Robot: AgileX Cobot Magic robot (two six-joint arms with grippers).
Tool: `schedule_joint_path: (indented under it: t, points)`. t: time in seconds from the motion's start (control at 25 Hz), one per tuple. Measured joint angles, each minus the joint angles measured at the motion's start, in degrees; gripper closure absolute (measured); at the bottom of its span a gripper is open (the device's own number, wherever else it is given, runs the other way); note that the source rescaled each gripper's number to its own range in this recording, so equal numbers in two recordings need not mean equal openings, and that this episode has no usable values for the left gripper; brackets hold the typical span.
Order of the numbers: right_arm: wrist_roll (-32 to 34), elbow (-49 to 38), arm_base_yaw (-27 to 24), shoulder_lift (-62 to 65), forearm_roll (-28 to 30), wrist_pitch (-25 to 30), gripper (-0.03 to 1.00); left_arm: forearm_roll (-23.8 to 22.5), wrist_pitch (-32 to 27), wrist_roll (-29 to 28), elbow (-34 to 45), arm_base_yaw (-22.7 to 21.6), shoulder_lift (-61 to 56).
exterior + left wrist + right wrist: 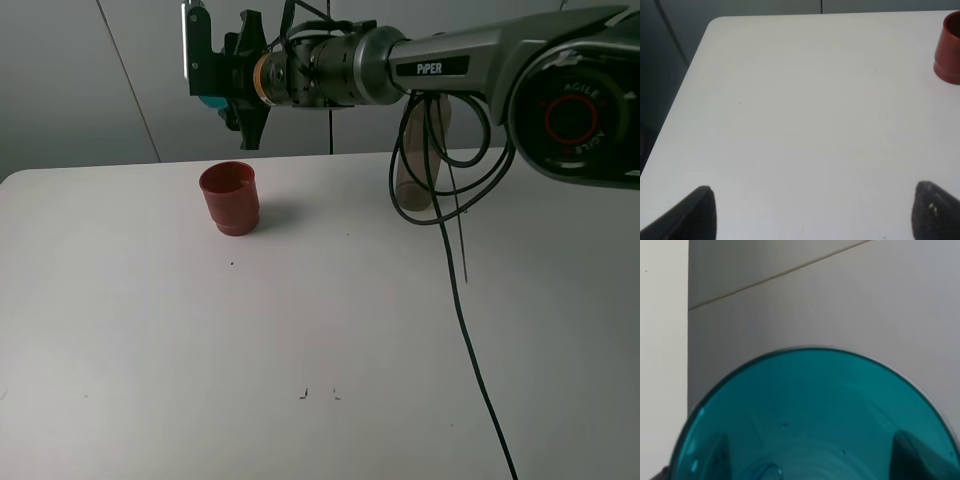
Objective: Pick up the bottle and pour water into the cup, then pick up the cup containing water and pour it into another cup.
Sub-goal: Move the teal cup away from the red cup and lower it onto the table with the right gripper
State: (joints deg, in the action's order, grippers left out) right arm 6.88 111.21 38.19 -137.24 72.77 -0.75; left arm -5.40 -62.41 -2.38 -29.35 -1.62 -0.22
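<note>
So the right gripper (212, 97) is gripping the translucent teal-blue plastic tumbler (815, 415), fingers (917, 452) closing on its sides, and it's being held tipped over on its side up above the opaque red-brown plastic cup (230, 198). In the wrist view I'm looking straight into the tumbler's mouth, with droplets clinging inside, so my guess is the second pour is happening or wrapping up. I can't make out any stream or water level though.

The left gripper (810, 220) is idling with its fingers (695, 215) spread wide, holding nothing, hovering over bare white tabletop (300, 330) off to the side of the red-brown cup.

The smoky grey-brown translucent bottle (417, 155) is standing well to the right of the red-brown cup, partly hidden behind the arm and its dangling cables.

Risk: the tumbler looks high and slightly off-centre from the red-brown cup, so water could splash onto the tabletop. Also those cables swinging near the bottle could knock it over.
</note>
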Motion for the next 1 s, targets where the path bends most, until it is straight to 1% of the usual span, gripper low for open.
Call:
schedule_joint_path:
  t: [0.12,0.24,0.32,0.44,0.56,0.64,0.8,1.0]
  points:
    - [6.40,0.00,0.00,0.00,-1.25,1.22,0.84,0.00,0.00,0.00,0.00,0.00,0.00]
    - [13.19,0.00,0.00,0.45,-5.67,4.69,0.84,0.00,0.00,0.00,0.00,0.00,0.00]
    - [15.12,0.00,0.00,0.95,-10.36,7.84,0.84,0.00,0.00,0.00,0.00,0.00,0.00]
    - [16.12,0.00,0.00,1.42,-17.25,13.24,0.84,0.00,0.00,0.00,0.00,0.00,0.00]
    - [16.26,0.00,0.00,1.64,-24.95,17.71,0.84,0.00,0.00,0.00,0.00,0.00,0.00]
    - [15.25,0.00,0.00,2.13,-30.69,19.83,0.84,0.00,0.00,-0.11,0.00,0.00,0.00]
    - [9.73,-0.85,0.00,4.03,-40.75,23.22,0.84,0.00,0.00,-0.11,0.00,0.00,0.00]
    - [2.40,-1.57,0.00,4.98,-51.18,28.63,0.84,0.00,0.00,-0.22,0.00,0.00,0.00]
